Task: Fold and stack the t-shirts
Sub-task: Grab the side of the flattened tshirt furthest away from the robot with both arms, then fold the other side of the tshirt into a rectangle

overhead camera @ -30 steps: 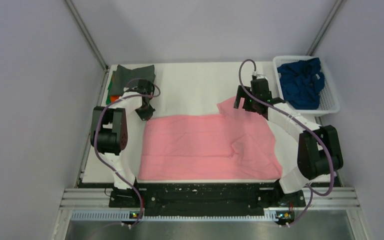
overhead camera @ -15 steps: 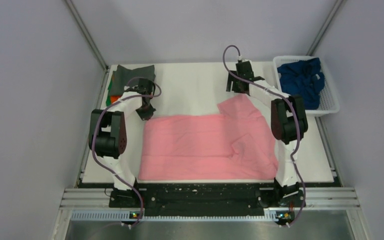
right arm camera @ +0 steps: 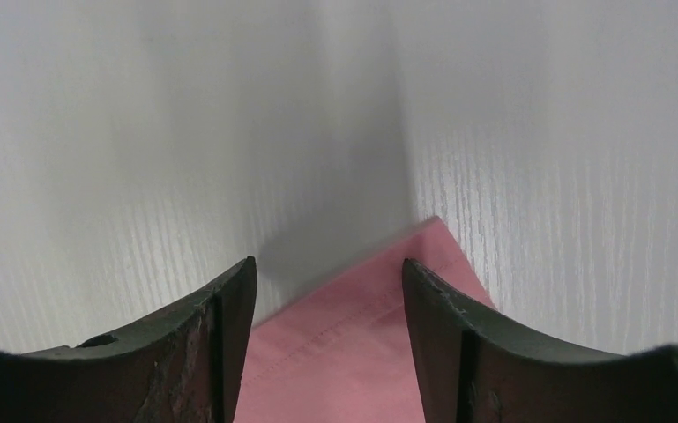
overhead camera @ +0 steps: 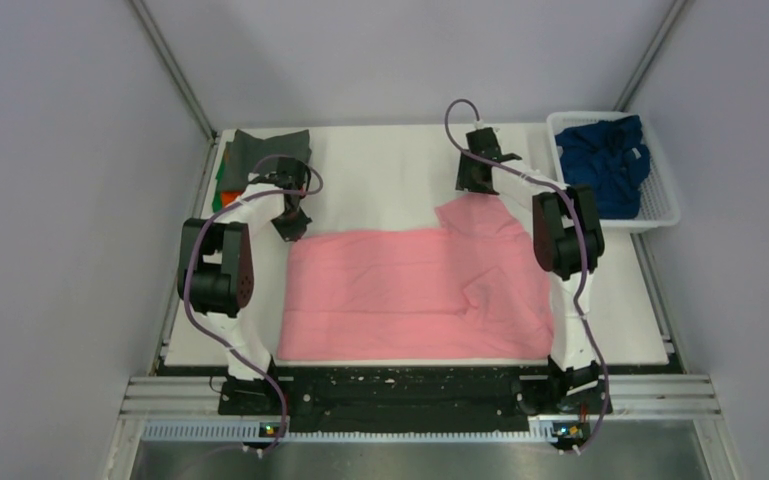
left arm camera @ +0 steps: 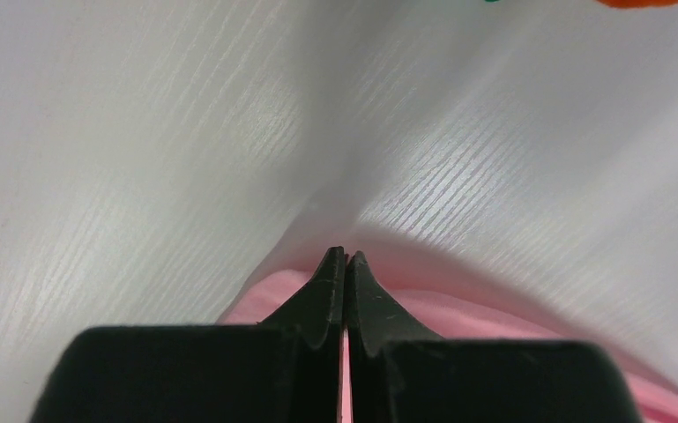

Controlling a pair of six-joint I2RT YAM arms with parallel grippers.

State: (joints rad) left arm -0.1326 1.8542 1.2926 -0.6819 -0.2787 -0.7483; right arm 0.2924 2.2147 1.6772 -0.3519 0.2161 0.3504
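Top view: we see a white wood-grain table (overhead camera: 380, 165) boxed in by plain grey walls (overhead camera: 60, 200), with a metal rail (overhead camera: 410, 395) along the near edge. The pink t-shirt (overhead camera: 415, 295) lies spread flat mid-table, one sleeve sticking out at its far right corner. The left gripper (overhead camera: 291, 228) sits at the shirt's far left corner, the right gripper (overhead camera: 472, 182) at the sleeve tip. A dark grey t-shirt (overhead camera: 272, 152) lies folded in the far left corner; a navy t-shirt (overhead camera: 605, 165) is bunched in the white basket (overhead camera: 663, 217) at far right.

Left wrist: jaws pressed together, pink cloth right under the tips. We can't tell whether any is pinched.

Right wrist: jaws apart, straddling the pink sleeve corner, nothing gripped. Bare table beyond, with a shadow ahead of the fingers.
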